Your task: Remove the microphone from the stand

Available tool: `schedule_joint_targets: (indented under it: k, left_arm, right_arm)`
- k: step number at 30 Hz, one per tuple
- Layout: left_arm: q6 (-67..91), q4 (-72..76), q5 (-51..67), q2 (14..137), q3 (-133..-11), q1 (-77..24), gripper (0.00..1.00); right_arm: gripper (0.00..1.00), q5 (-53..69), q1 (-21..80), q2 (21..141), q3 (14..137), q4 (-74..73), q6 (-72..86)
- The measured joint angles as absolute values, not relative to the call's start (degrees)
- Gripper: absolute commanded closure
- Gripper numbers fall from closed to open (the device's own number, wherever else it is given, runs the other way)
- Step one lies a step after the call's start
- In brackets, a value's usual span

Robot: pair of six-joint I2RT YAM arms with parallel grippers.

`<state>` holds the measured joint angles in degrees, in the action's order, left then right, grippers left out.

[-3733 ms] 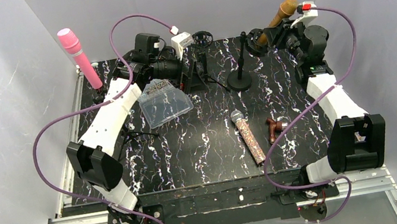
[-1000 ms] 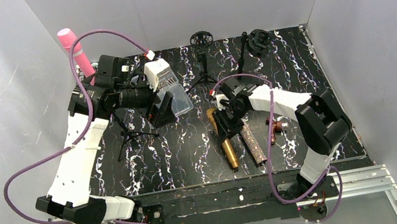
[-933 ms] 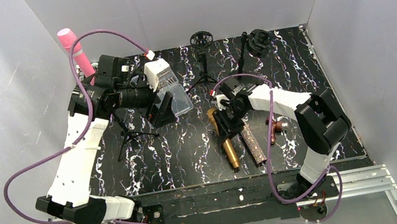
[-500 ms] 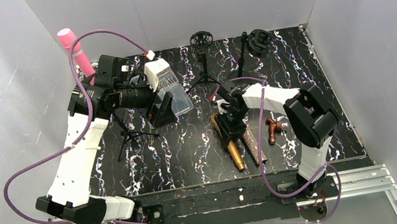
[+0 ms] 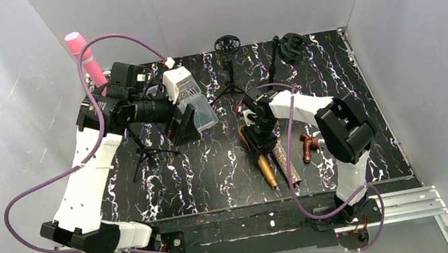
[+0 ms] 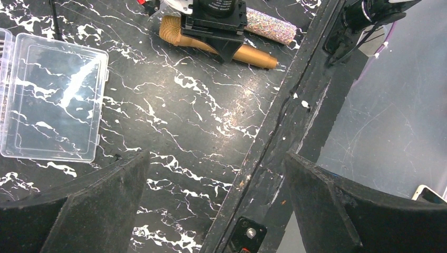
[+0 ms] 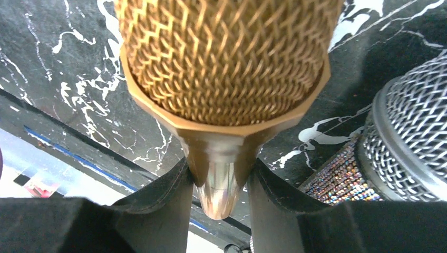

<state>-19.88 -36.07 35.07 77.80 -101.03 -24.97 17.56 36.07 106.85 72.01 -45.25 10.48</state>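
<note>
Right gripper (image 5: 257,140) was clamped on the gold microphone (image 5: 266,171) just below its mesh head, mic down on the table (image 5: 214,169) beside the glitter microphone (image 5: 289,172), handle pointing toward the near edge, with the left gripper (image 6: 216,174) wide open well off left.

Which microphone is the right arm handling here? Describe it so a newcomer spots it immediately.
On the black marbled table, look near the middle, under the right gripper. Two microphones are side by side there; it is the gold microphone, smooth-bodied, not the rhinestone-covered microphone with silver grille.
</note>
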Motion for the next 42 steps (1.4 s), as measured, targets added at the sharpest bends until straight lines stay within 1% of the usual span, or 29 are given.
schedule_joint_targets:
  k: [3, 12, 15, 19, 22, 31, 42]
  left_arm:
    - [-19.51, -36.27, 35.20, 77.80, -101.27, -24.97, 0.01]
    - [-18.87, -36.42, 35.62, 77.80, -101.75, -24.97, 0.01]
    - [-18.85, -36.47, 35.64, 77.80, -101.75, -24.97, 0.01]
    - [-18.87, -36.60, 35.64, 77.80, -101.75, -24.97, 0.01]
    - [-18.90, -36.69, 35.64, 77.80, -101.75, -24.97, 0.01]
    - [-18.94, -36.82, 35.88, 77.80, -101.75, -24.97, 0.01]
    - [-19.49, -36.82, 35.99, 77.65, -101.73, -24.97, 0.01]
  right_arm:
    - [0.85, 16.56, 36.07, 107.79, 72.82, -46.30, 10.22]
    - [0.71, 15.46, 36.49, 110.39, 74.13, -48.27, 9.80]
    - [0.64, 15.09, 36.95, 110.63, 74.52, -48.53, 9.47]
    - [0.51, 15.05, 37.41, 110.74, 74.83, -48.99, 9.08]
    - [0.46, 14.83, 37.67, 110.74, 75.29, -49.50, 8.82]
    - [0.41, 14.63, 38.28, 110.74, 78.76, -51.33, 8.56]
    - [0.40, 12.99, 38.28, 107.55, 86.74, -55.83, 6.90]
